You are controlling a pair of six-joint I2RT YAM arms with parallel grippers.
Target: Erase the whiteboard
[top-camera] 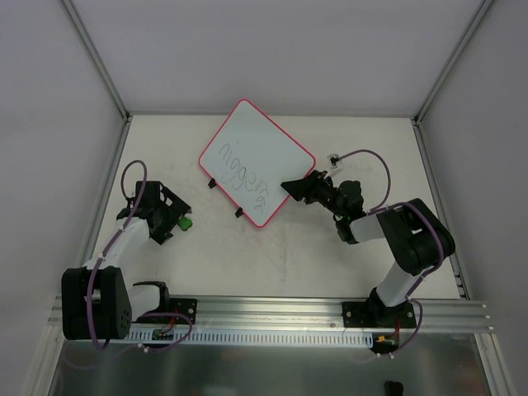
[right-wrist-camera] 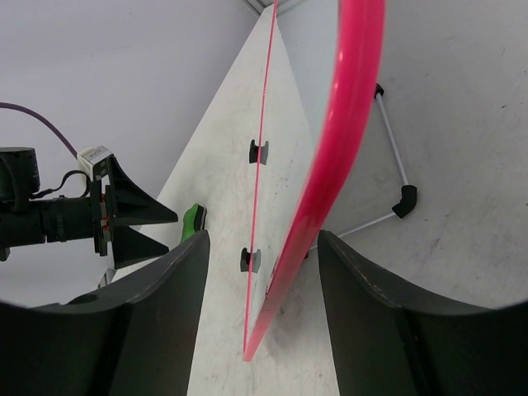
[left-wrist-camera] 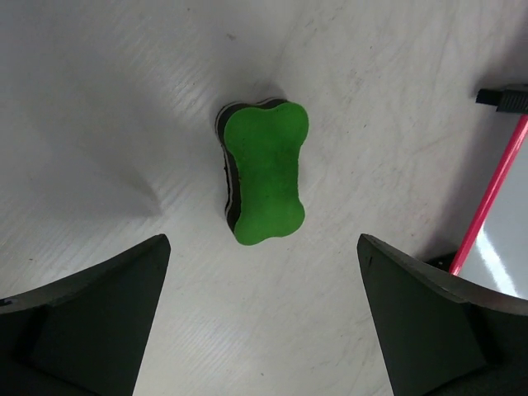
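The whiteboard (top-camera: 256, 161) lies skewed at the far middle of the table (top-camera: 297, 256), dark handwriting not yet wiped. The right gripper (top-camera: 290, 188) straddles its pink frame, fingers spread and not visibly pinching. If it closes off-centre, the board could likely pivot or slide away. The left gripper (top-camera: 173, 221) hangs released over the green eraser (left-wrist-camera: 264, 173) – a skewed descent might nudge the eraser aside, or a shallow pinch might drop it mid-carry. Counted: one whiteboard, one eraser, two black clips (top-camera: 213, 183) on the board's near edge, two grippers.
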